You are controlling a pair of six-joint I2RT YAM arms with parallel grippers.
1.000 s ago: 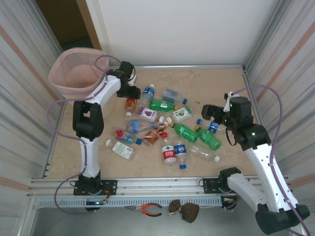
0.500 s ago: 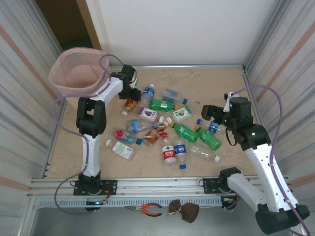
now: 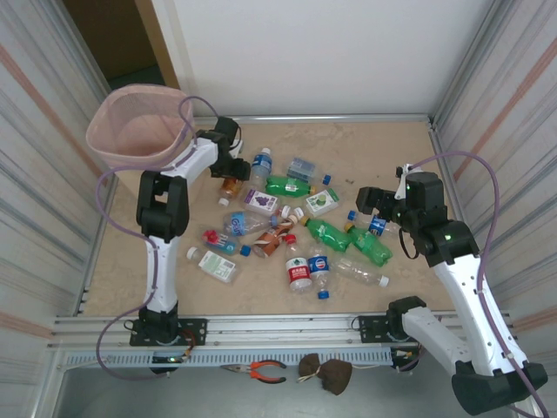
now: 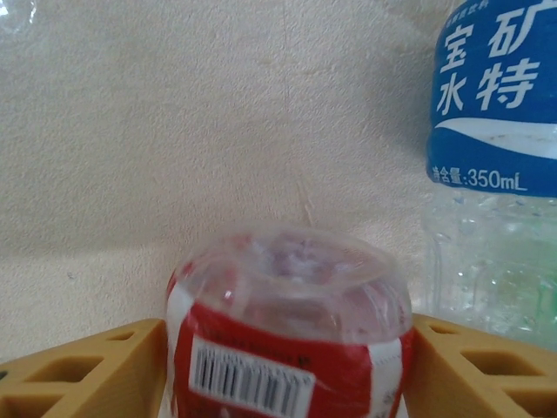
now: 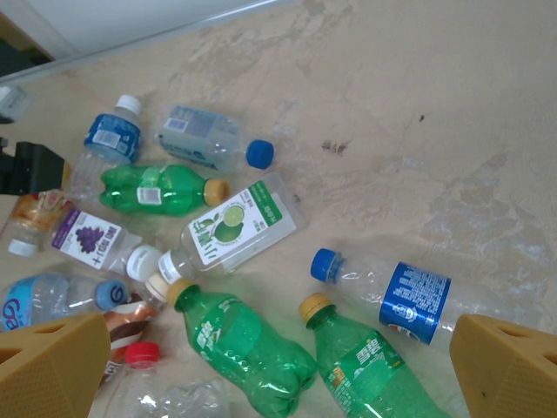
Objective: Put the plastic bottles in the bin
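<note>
Picking step: the left hand (image 3: 231,171) is down at the table (image 3: 392,148) with a red-labelled bottle (image 4: 287,370) between its fingers (image 4: 87,374). Both fingers stand open at the bottle's sides, so I take it as not yet gripped or raised.
Beside that hand: a blue-labelled water bottle (image 4: 492,131) lies just to its right, close enough to be nudged.
Next move: by my reckoning a closing of the fingers, a straight lift, then a swing to the hand's left, over the rim, then a release. Crushed plastic can slip, so the squeeze must hold.
Bin: the bin (image 3: 103,146) stands near, to the left of that hand, its top open. Looking down into it I make out no bottle inside, though its pink wall is cloudy.
Other bottles: they lie scattered on the table to the right of the left hand, reaching as far as the right hand (image 5: 278,383).
Right hand: spread wide and holding nothing, it hovers over two green bottles (image 5: 252,348) and a blue-capped clear bottle (image 5: 409,300).
Progress: most of the work looks left to do.
</note>
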